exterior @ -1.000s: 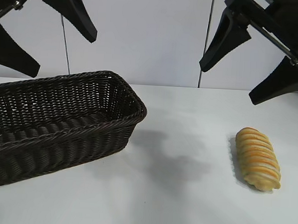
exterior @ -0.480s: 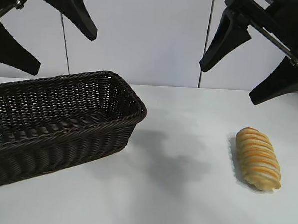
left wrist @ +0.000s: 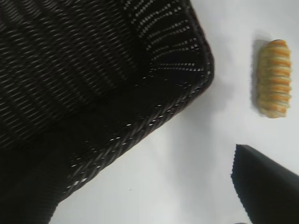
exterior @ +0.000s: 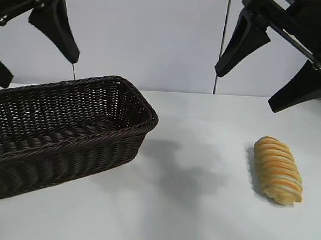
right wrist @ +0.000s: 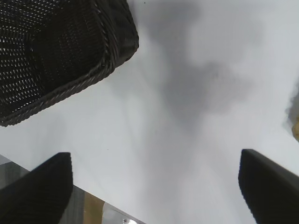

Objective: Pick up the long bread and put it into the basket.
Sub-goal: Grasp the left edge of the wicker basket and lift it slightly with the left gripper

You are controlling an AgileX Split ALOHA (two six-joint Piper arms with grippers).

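The basket (exterior: pixel 63 131) sits at nine o'clock, empty. Right gripper (exterior: pixel 270 72) hangs spread wide, holding nothing, above the long bread (exterior: pixel 278 169) at four o'clock, long axis near-to-far — the nearer arm. Left gripper (exterior: pixel 34 54), also wide open, hovers over the basket.

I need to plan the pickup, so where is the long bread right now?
In the exterior view the long bread lies on the white table at right, well apart from the basket, below the open right tool.

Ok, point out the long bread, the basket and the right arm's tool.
long bread (exterior: pixel 278 169): exterior view, middle of its ridged top.
basket (exterior: pixel 128 130): exterior view, braided rim on the near long side.
right tool (exterior: pixel 250 91): exterior view, the open gap midway between its fingertips.
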